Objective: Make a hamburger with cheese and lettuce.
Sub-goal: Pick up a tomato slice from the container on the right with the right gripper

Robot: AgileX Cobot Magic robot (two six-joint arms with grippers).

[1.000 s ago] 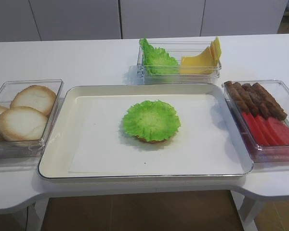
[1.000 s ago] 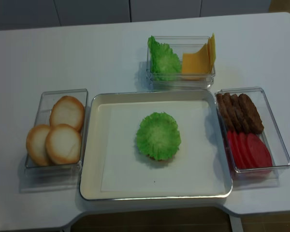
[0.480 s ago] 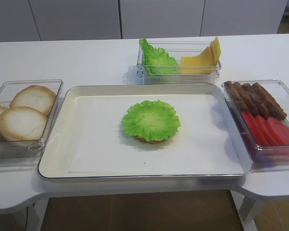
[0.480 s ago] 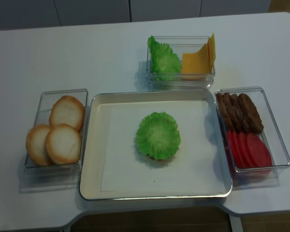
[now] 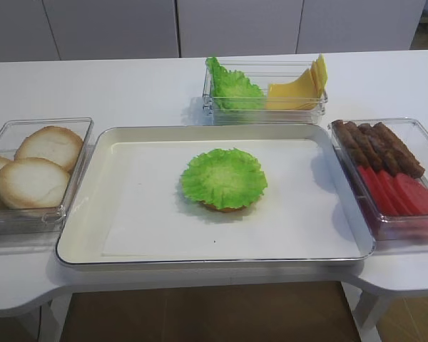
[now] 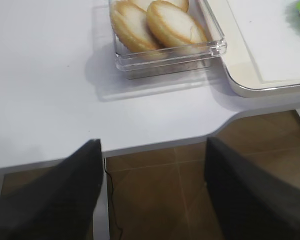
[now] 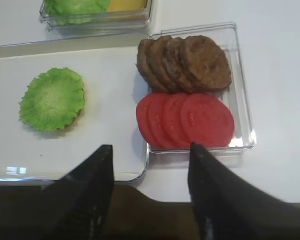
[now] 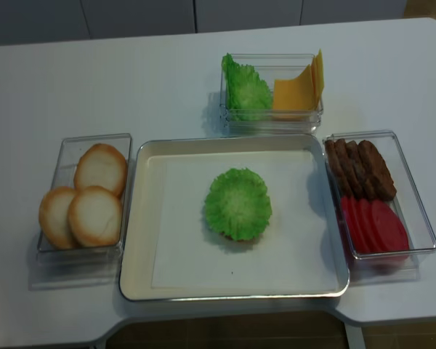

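Two black grippers show only in the wrist views. The right gripper [image 7: 149, 192] hangs over the front edge of the white worktop [image 5: 128, 85] near the right corner, fingers spread wide, holding nothing. The left gripper [image 6: 152, 192] hangs past the front edge near the left corner, also wide open with nothing in it.

In the middle sits a big cream metal tray [image 5: 93, 185]. On it rests the hamburger [image 5: 224, 179], a tan bun base under a round ruffled green leaf.

Toward the back edge, a clear plastic box [image 5: 271, 114] holds more lettuce [image 5: 232, 89] on the left and the square yellow cheese [image 5: 299, 89] slices on the right.

At the left edge, a clear box holds three pale round bun halves [image 5: 32, 167]. At the right edge, another clear box holds brown meat patties [image 5: 378, 146] at the back and red tomato slices [image 5: 399, 192] at the front
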